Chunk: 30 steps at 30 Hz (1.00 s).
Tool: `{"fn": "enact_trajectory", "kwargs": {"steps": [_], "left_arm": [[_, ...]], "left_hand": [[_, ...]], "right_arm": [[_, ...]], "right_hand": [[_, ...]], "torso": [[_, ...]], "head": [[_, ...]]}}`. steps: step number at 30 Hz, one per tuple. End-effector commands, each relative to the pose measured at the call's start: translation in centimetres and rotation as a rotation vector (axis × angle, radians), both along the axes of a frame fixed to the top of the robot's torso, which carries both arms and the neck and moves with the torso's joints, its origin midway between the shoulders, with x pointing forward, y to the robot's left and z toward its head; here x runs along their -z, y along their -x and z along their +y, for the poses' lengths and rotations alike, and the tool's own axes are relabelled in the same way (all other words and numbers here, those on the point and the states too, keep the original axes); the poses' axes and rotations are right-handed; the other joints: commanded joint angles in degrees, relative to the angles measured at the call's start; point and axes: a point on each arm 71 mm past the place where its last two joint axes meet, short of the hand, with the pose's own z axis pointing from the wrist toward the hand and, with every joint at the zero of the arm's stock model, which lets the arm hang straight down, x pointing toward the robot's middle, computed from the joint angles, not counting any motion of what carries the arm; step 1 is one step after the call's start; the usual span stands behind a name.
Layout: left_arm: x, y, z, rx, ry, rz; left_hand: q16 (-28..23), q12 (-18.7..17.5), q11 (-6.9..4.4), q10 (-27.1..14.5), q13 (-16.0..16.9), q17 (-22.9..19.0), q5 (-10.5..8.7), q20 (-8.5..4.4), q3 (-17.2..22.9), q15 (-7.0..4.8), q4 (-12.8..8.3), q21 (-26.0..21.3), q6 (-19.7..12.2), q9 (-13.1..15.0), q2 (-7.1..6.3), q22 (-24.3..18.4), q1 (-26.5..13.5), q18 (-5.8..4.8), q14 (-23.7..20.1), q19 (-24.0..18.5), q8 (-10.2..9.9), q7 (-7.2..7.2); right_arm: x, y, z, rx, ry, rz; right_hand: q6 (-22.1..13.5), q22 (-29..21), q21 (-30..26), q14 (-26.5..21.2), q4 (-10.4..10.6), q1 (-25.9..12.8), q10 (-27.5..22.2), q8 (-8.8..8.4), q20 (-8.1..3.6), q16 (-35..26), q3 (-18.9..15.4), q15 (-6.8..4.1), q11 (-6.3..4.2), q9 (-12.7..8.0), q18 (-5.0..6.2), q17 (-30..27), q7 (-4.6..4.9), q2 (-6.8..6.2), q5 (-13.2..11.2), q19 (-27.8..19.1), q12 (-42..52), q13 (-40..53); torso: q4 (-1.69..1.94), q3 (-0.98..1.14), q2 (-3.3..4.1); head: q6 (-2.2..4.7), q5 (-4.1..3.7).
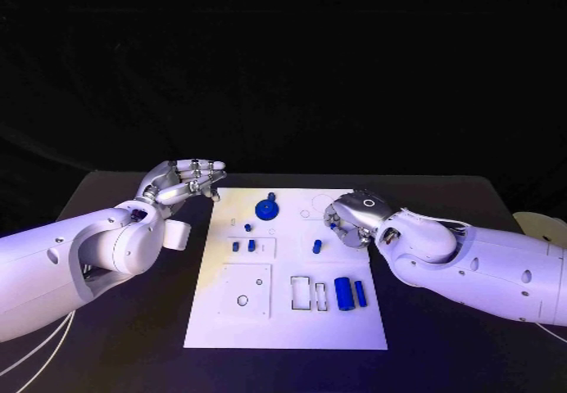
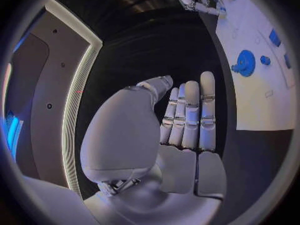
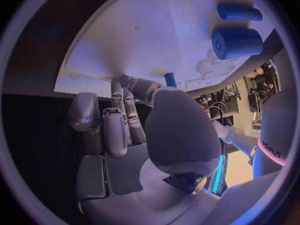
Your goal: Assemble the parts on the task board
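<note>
The right hand (image 1: 355, 217) is being held over the task board (image 1: 224, 327), fingers curled, seemingly around a small blue part. The left hand (image 1: 183, 182) is being kept open, empty, by the board's far left corner. A small blue peg (image 1: 317, 246) nearby risks being knocked askew.

A matte black rectangular tabletop (image 1: 130, 344) carries the scene, its far edge meeting a dark black backdrop (image 1: 283, 82) that rises behind it. A pale rounded object (image 1: 542, 223) sits at the tabletop's right edge. In the left wrist view, a grey wall panel (image 2: 59, 75) is bordered by a glowing white light strip (image 2: 76, 100).
</note>
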Motion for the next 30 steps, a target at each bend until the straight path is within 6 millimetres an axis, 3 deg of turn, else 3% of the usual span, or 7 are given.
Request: {"fn": "enact_trajectory", "kwargs": {"steps": [1,20,30], "left_arm": [[-0.1,0.0,-0.2,0.009,0.007,0.002],[0.0,-0.1,-0.1,0.006,0.005,0.005],[0.0,-0.2,-0.1,0.004,0.006,0.002]], "left_hand": [[-0.2,-0.3,0.29,-0.2,0.0,-0.1,-0.22,0.45,0.1,0.30,-0.5,-0.3,-0.3,-0.1,-0.05,-0.1,-0.8,0.75,-0.1,-0.1,-0.3,0.08],[-0.4,-0.5,0.66,-1.3,0.0,-0.2,-0.23,0.75,0.2,0.65,-1.1,-0.7,-0.8,-0.1,-0.08,-0.3,-1.1,0.72,-1.0,-0.6,-0.5,0.38],[-0.5,-0.5,0.70,-1.4,0.0,-0.3,-0.23,0.79,0.2,0.69,-1.2,-0.7,-0.8,-0.1,-0.07,-0.3,-1.2,0.72,-1.1,-0.6,-0.6,0.41]], "right_arm": [[-0.2,0.1,0.1,0.002,-0.016,-0.034],[-2.6,0.9,-0.3,-0.011,-0.090,-0.078],[-3.8,3.1,3.0,-0.108,-0.181,-0.070]], "right_hand": [[0.3,0.2,0.4,1.8,0.0,0.8,1.5,0.07,0.06,0.0,0.5,-0.32,-1.00,0.1,-1.00,0.1,-0.01,1.29,0.2,0.6,0.4,0.2],[0.5,0.9,1.1,1.9,0.0,0.0,1.7,0.15,0.06,0.1,0.8,-0.36,-1.08,0.1,-1.14,0.3,-0.06,1.00,-0.8,0.8,0.4,0.3],[0.6,0.9,1.1,1.9,0.0,-0.1,1.7,0.16,0.06,0.1,0.9,-0.36,-1.09,0.1,-1.13,0.3,-0.05,0.99,-0.9,0.7,0.4,0.3]], "torso": [[-0.05,-0.06,-0.06],[-0.02,-0.08,0.02],[0.02,0.03,0.04]], "head": [[0.11,0.04],[0.50,0.18],[0.44,1.59]]}}
